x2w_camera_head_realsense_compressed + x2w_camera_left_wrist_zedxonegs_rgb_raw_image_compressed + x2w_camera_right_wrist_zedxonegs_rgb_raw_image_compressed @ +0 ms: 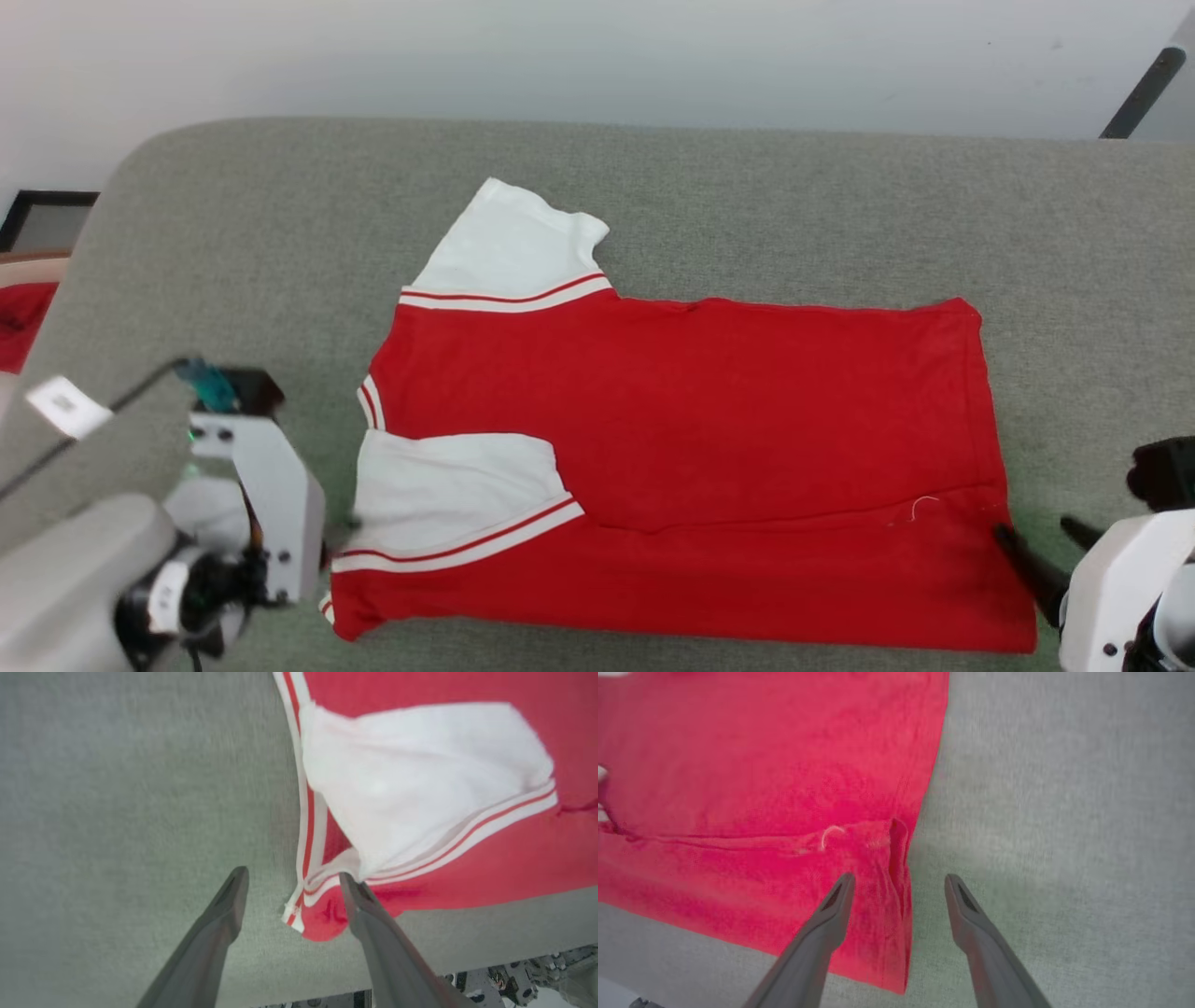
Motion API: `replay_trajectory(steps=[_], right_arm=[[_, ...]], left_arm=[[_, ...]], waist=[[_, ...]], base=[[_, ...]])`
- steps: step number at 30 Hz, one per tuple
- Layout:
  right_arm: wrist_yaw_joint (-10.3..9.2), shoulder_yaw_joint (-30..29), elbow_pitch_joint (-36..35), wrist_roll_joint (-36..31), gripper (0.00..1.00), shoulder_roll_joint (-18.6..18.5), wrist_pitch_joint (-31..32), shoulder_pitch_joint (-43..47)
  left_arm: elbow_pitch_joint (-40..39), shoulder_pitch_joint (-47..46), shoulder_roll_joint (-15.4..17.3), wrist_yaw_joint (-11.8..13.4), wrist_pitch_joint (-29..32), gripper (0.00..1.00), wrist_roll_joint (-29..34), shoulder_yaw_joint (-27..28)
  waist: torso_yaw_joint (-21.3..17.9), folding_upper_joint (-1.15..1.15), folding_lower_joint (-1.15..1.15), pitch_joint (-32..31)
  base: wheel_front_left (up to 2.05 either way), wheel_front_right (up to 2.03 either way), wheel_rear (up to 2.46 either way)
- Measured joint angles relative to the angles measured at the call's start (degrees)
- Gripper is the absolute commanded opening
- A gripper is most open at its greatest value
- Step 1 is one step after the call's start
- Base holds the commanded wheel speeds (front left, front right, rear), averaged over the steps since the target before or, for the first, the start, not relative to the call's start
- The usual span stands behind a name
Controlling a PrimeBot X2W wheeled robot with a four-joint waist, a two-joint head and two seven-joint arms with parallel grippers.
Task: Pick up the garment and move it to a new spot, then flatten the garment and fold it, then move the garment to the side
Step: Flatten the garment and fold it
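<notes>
Left gripper (pixel 293 875) stands with its two dark fingers spread and nothing clamped between them; in its wrist view one fingertip (pixel 349 884) meets the striped corner of the garment (pixel 672 420) at the lower middle of the frame, though blur makes it hard to say whether it touches the cloth. In the head view those fingers are mostly hidden behind the arm's white wrist housing (pixel 275 485) at the lower left. Right gripper (pixel 900 877) is likewise spread apart and holds nothing: one finger lies over the red hem corner, the other over bare grey, with the garment's side edge between them. The garment lies spread across the middle of the grey surface (pixel 794 205), its near long edge folded over the body, one white sleeve folded in on top and the other reaching toward the upper middle; any chest graphic is out of sight. At the far left, a red cloth scrap (pixel 23 322) is cut off by the frame edge.
</notes>
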Motion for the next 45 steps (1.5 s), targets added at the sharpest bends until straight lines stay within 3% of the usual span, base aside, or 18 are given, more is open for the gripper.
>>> replay_trajectory(steps=[4,10,15,20,26,31,45], right_arm=[[-0.01,0.1,-1.3,0.0,1.00,0.2,-4.4,-0.6],[-0.02,3.2,-3.1,-0.9,1.00,-1.1,-18.1,-1.8],[0.00,6.9,-3.2,-4.4,1.00,-2.1,-32.9,-3.6],[0.00,8.6,-1.6,-6.4,1.00,-0.5,-42.8,-5.5],[0.00,9.7,0.0,-6.9,1.00,0.9,-46.7,-7.1],[0.00,10.3,0.7,-6.4,1.00,1.6,-47.6,-7.9],[0.00,11.1,0.7,-5.5,1.00,2.1,-49.1,-9.3]], left_arm=[[-1.2,-1.6,0.8,-0.3,-3.1,1.00,1.6,1.7],[-1.2,-5.7,0.7,-2.9,-11.7,1.00,5.7,5.5],[1.9,-9.7,-2.0,-6.1,-18.7,1.00,9.0,8.0],[7.6,-14.9,-5.6,-9.1,-22.0,1.00,10.0,9.9],[15.3,-21.3,-7.9,-12.6,-19.4,1.00,10.9,9.9],[20.6,-25.8,-7.4,-16.2,-13.4,1.00,12.9,7.4],[35.4,-32.2,-10.2,-19.5,-2.3,1.00,13.3,4.2]], waist=[[-0.5,0.00,0.00,0.1],[-1.8,0.00,0.00,0.8],[-3.1,0.00,0.00,2.1],[-4.8,0.00,0.00,4.1],[-7.4,0.00,0.00,7.6],[-9.9,0.00,0.00,10.8],[-15.5,0.00,0.00,18.7]], base=[[0.00,0.00,0.00],[0.00,0.00,0.00],[0.00,0.00,0.00],[0.00,0.00,0.00],[0.00,0.00,0.00],[0.00,0.00,0.00],[0.00,0.00,0.00]])
